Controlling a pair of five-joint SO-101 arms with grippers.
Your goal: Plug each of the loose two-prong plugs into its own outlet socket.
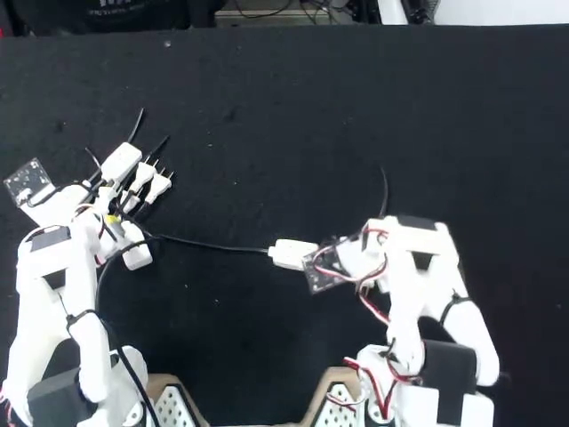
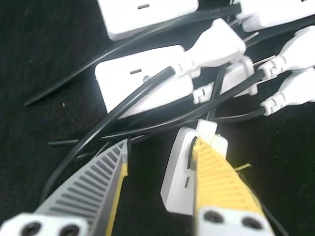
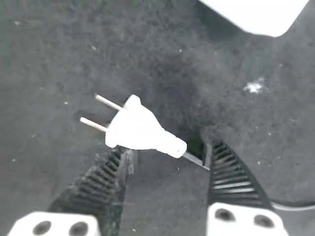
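My left gripper [image 2: 160,146] stands open over a tangle of black cords. A small white socket block [image 2: 178,173] leans against the inner side of its yellow finger [image 2: 216,184]. Beyond lie a larger socket block [image 2: 142,81] with a white plug [image 2: 216,44] at its end, plus more two-prong plugs [image 2: 295,49]. In the high view this cluster [image 1: 142,182] sits at the left by the left gripper [image 1: 120,229]. My right gripper [image 3: 170,151] is open, and a loose white two-prong plug [image 3: 140,130] lies on the mat just past its fingertips, prongs pointing away. A white socket block [image 1: 292,253] lies just beyond the right gripper [image 1: 324,264].
A black mat [image 1: 293,116] covers the table. A black cord [image 1: 204,244] runs from the central socket block to the left cluster. Another cord [image 1: 384,191] arcs up behind the right arm. A corner of a socket block [image 3: 256,14] shows at the right wrist view's edge.
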